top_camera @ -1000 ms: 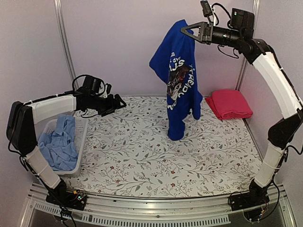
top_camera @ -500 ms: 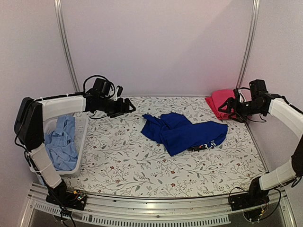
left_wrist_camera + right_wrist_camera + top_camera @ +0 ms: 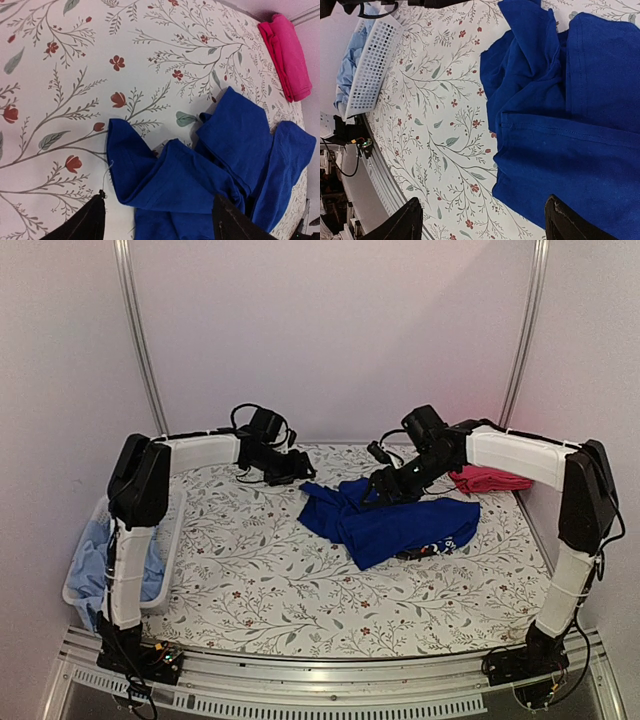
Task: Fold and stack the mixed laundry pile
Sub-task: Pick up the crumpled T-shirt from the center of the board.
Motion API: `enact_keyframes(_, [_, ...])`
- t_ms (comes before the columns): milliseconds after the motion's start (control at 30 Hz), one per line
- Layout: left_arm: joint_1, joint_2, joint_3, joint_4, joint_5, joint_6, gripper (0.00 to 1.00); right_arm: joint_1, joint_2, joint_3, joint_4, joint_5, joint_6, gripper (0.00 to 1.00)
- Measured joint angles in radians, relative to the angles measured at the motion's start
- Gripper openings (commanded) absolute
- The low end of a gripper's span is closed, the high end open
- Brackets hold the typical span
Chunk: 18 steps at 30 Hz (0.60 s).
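Royal-blue shirt point(image 3: 390, 525): lies crumpled in overlapping folds on the desk point(image 3: 260, 580), directly below the right end effector point(image 3: 484, 199) and just ahead of and under the left end effector point(image 3: 160, 195). Both spread wide, gripping nothing. Shows blue cloth under each gap in the wrist views; cannot tell whether either is touching it.

Could go wrong from here:
- Closing on a ridge of stacked folds instead of a single edge, then lifting a bunched wad that never opens flat. Likely cause: no hem, collar or sleeve clearly separable beneath either end effector.
- Nipping the floral cover point(image 3: 75, 75) together with the cloth, if lowered too far at the shirt's rim under the left end effector.
- Knocking one end effector against the other, given how near they sit over the same side of the shirt, or pulling in opposing directions and twisting the fabric.
- Ruffling the folded red-pink garment point(image 3: 490, 478), near the right end effector's outer side, if dragging that way.

Hard to make out:
- White print point(image 3: 432, 550), reduced to a sliver at the shirt's near edge from overhead; front and back not distinguishable.
- Red-pink garment, partly blocked by the right arm point(image 3: 510, 455).
- Light-blue shirt point(image 3: 350, 65) in the white basket point(image 3: 375, 55), well away from both end effectors, partly screened overhead by the left arm point(image 3: 200, 450).
- Everything but the fingertips, cut off at the bottom of each wrist view.
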Motion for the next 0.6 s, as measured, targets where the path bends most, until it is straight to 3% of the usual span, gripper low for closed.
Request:
enact_keyframes(167, [0.0,0.111,0.072,-0.031,0.008,-0.055,0.74,0.054,0.142,0.113,-0.052,0.084,-0.021,0.89])
enact_keyframes(333, [0.0,0.159,0.097,-0.055,0.026,-0.116,0.6,0.092,0.274,0.238,-0.089,0.17,-0.04,0.88])
enact_keyframes(500, [0.0,0.167,0.101,-0.042,0.07,-0.164,0.49,0.156,0.393,0.354,-0.151,0.29,-0.075,0.79])
enact_keyframes(600, [0.0,0.169,0.101,-0.026,0.095,-0.183,0.35,0.185,0.428,0.365,-0.17,0.33,-0.096,0.65])
